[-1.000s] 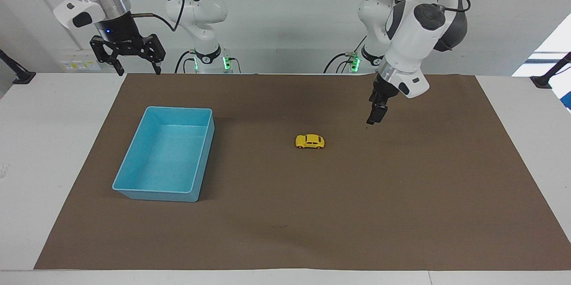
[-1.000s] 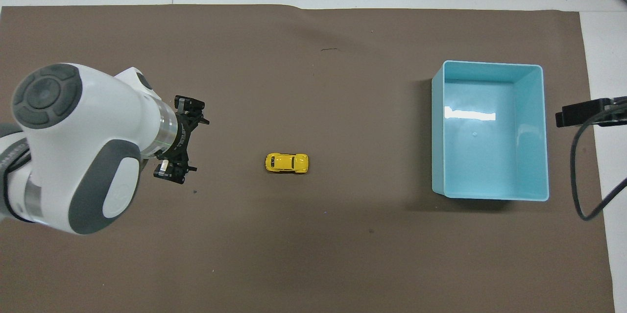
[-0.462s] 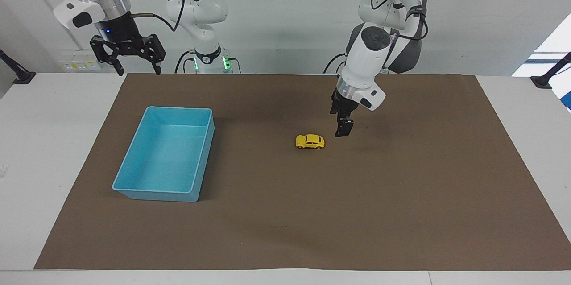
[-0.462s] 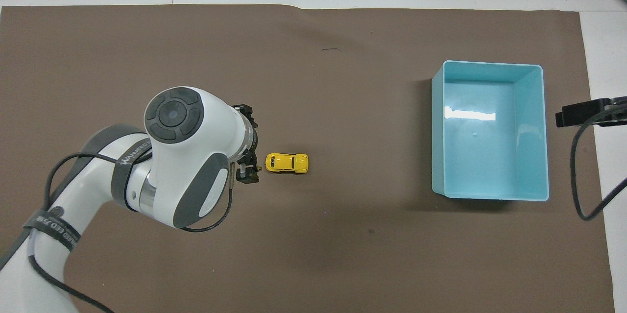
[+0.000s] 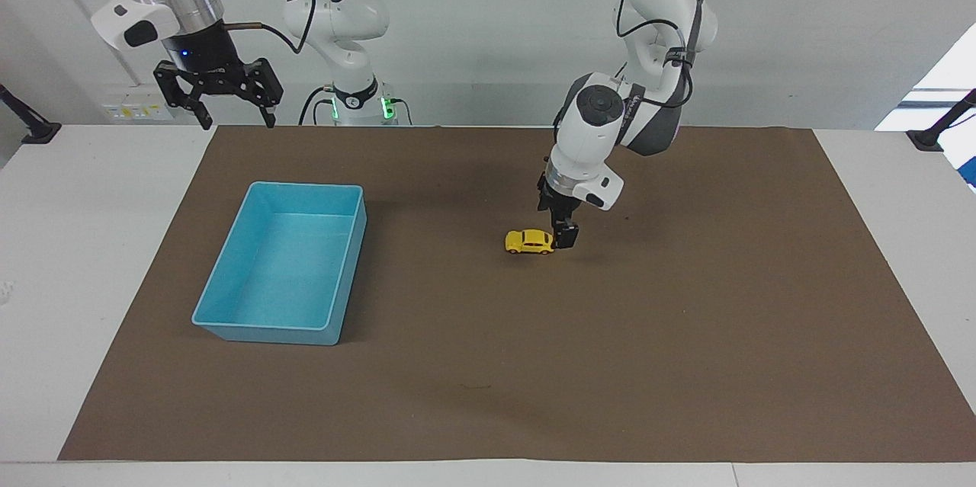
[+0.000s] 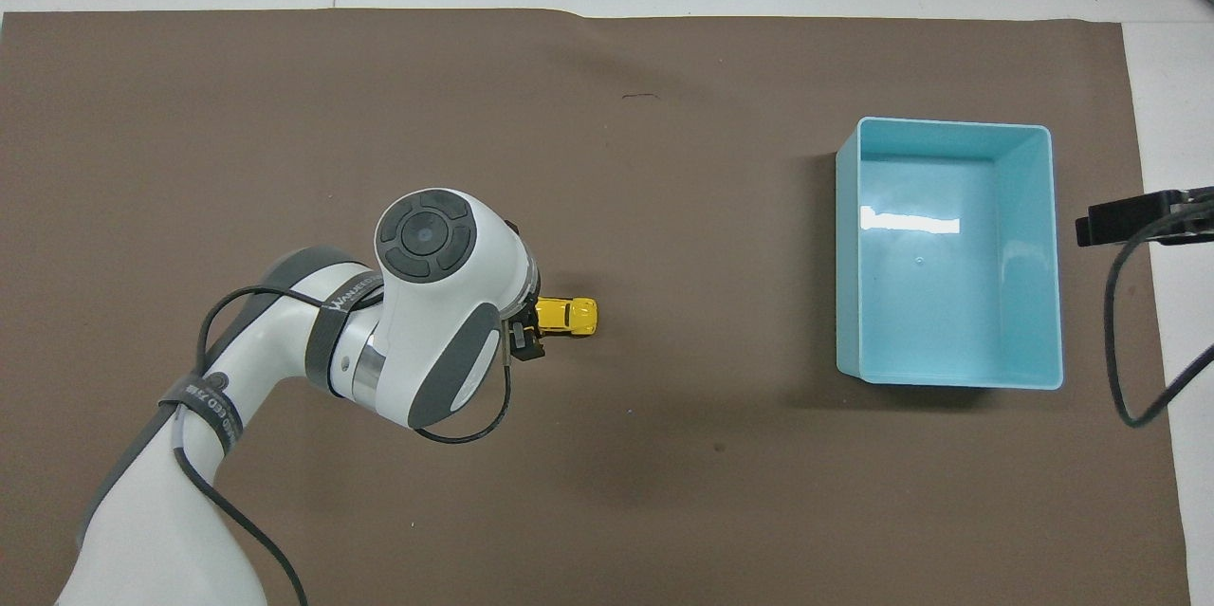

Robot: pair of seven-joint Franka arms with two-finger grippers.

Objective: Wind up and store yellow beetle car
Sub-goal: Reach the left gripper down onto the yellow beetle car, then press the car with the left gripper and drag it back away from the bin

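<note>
— Where's the yellow beetle car (image 5: pixel 528 241)?
— Mid-worktop on the brown mat (image 5: pixel 686 334); my left gripper (image 5: pixel 565 237) is coming down above its end, jaws released (not gripping).
— Right gripper (image 5: pixel 218 102)?
— Waiting raised near the robots' edge, jaws released.

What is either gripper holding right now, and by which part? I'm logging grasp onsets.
Nothing is held. The open left gripper is still above one end of the yellow beetle car; the right gripper waits, open.

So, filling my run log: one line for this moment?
left pincer: open, at small yellow beetle toy car | right pincer: open, waiting
</note>
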